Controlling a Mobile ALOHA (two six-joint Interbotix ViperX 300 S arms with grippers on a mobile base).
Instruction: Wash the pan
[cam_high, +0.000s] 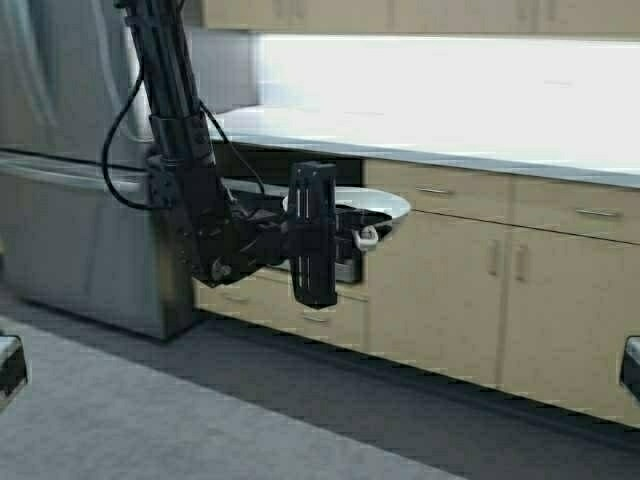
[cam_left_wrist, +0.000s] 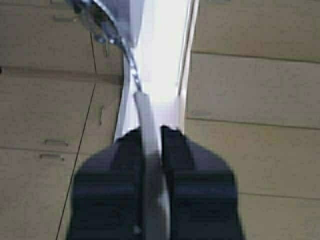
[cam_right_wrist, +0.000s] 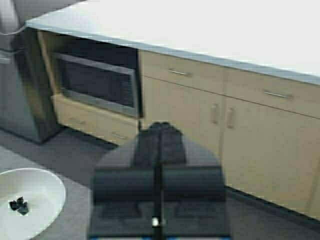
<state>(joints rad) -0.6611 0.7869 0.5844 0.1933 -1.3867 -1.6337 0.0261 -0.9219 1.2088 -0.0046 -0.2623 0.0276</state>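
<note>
The cream-white pan (cam_high: 375, 203) hangs in the air in front of the lower cabinets, held level by its handle. My left gripper (cam_high: 352, 232) is shut on that handle. In the left wrist view the grey-white handle (cam_left_wrist: 145, 112) runs out from between the two fingers of the left gripper (cam_left_wrist: 150, 131), and part of the pan's rim (cam_left_wrist: 102, 22) shows beyond it. The right wrist view shows the pan (cam_right_wrist: 27, 202) from above, with a dark residue (cam_right_wrist: 19, 205) inside. My right gripper (cam_right_wrist: 159, 127) is shut and empty, held back from the cabinets.
A white countertop (cam_high: 450, 130) runs along the wall above beige cabinets (cam_high: 500, 280) and drawers. A built-in microwave (cam_right_wrist: 97, 82) sits under the counter behind the pan. A steel fridge (cam_high: 60, 200) stands at the left. The floor (cam_high: 200, 420) is grey.
</note>
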